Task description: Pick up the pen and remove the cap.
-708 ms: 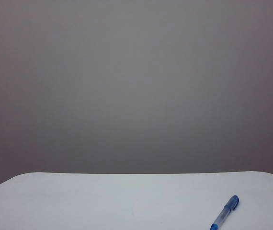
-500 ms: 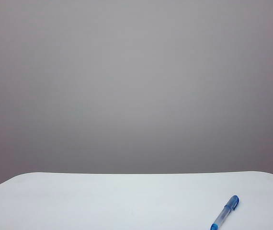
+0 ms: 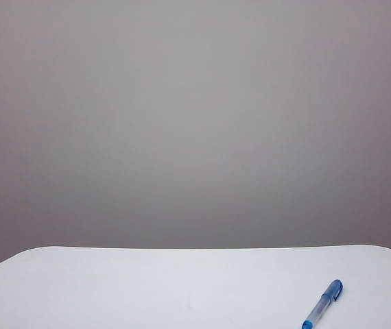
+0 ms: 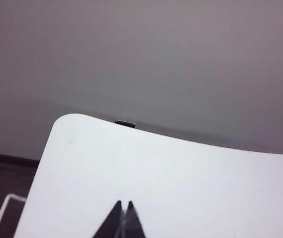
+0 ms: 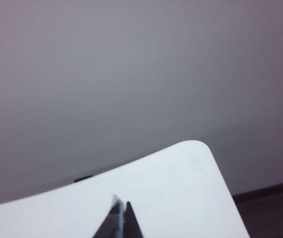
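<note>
Both claws are pinched shut and empty: I see the left gripper (image 4: 123, 204) and right gripper (image 5: 120, 202) high over the white table (image 3: 147, 288). Neither wrist view shows the pen (image 3: 322, 305); lying diagonally, cap (image 3: 333, 290) far end, it likely sits nearer my right claw.

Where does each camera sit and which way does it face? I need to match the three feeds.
Exterior view: low, facing across the table at a grey wall; pen front right; no arm shows.
Left wrist view: over the table; shut left gripper.
Right wrist view: likewise; shut right gripper.
All share the table and wall.
</note>
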Controlling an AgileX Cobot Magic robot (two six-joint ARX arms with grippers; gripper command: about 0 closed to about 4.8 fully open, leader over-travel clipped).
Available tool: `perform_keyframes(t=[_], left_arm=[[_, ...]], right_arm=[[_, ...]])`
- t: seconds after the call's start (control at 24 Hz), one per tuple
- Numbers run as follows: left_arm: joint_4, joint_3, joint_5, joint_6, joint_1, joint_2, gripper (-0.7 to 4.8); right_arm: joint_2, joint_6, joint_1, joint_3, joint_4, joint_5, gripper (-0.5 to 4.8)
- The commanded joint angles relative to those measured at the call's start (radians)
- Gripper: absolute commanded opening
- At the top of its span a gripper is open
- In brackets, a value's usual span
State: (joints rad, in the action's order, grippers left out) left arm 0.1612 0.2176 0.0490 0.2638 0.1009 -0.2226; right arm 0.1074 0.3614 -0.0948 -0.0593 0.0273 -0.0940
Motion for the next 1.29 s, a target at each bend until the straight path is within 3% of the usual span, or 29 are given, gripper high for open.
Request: perform_keyframes(t=[0.04,0.17,0.25,0.33,0.42,0.5,0.62,0.75,0.83,0.87,0.92,0.96,1.0,1.04,1.21,1.29], left_arm=[[-0.023,0.191,-0.007,-0.082,0.0,-0.219,-0.06],[0.051,0.366,0.048,-0.188,0.0,-0.427,-0.06],[0.14,0.51,0.085,-0.274,0.0,-0.575,-0.06],[0.191,0.632,0.095,-0.335,0.001,-0.694,-0.06],[0.212,0.724,0.098,-0.352,0.001,-0.781,-0.06],[0.229,0.784,0.098,-0.381,0.001,-0.839,-0.06],[0.235,0.869,0.103,-0.415,0.026,-0.933,-0.06],[0.209,0.902,0.103,-0.44,0.034,-1.012,-0.06],[0.2,0.902,0.09,-0.445,0.055,-1.042,-0.06],[0.206,0.902,0.057,-0.46,0.061,-1.078,-0.06],[0.209,0.902,0.046,-0.472,0.061,-1.091,-0.06],[0.207,0.902,0.043,-0.477,0.064,-1.119,-0.06],[0.203,0.902,0.044,-0.477,0.071,-1.13,-0.06],[0.194,0.901,0.043,-0.477,0.09,-1.151,-0.05],[0.183,0.901,0.082,-0.497,0.096,-1.189,-0.06],[0.177,0.901,0.13,-0.496,0.102,-1.198,-0.06]], right_arm=[[0.149,0.005,0.001,-0.143,0.029,-0.02,-0.03],[0.319,0.004,0.001,-0.286,0.05,-0.006,-0.02],[0.446,-0.074,0.001,-0.347,0.237,0.119,-0.01],[0.558,-0.045,0.001,-0.394,0.423,0.242,-0.02],[0.681,0.04,-0.005,-0.511,0.327,0.273,-0.01],[0.802,0.038,-0.034,-0.621,0.198,0.27,-0.01],[1.043,0.058,-0.142,-0.826,0.023,0.072,0.0],[1.246,0.058,-0.275,-1.004,-0.13,-0.153,0.63],[1.323,0.1,-0.293,-1.074,-0.215,-0.176,0.73],[1.402,0.213,-0.308,-1.138,-0.316,-0.177,1.35],[1.431,0.28,-0.314,-1.157,-0.357,-0.177,1.58],[1.493,0.44,-0.317,-1.191,-0.422,-0.154,2.33],[1.515,0.484,-0.317,-1.199,-0.439,-0.137,2.73],[1.555,0.542,-0.317,-1.205,-0.455,-0.1,3.44],[1.615,0.585,-0.334,-1.205,-0.647,-0.132,3.85],[1.658,0.576,-0.331,-1.203,-0.728,-0.135,4.7]])
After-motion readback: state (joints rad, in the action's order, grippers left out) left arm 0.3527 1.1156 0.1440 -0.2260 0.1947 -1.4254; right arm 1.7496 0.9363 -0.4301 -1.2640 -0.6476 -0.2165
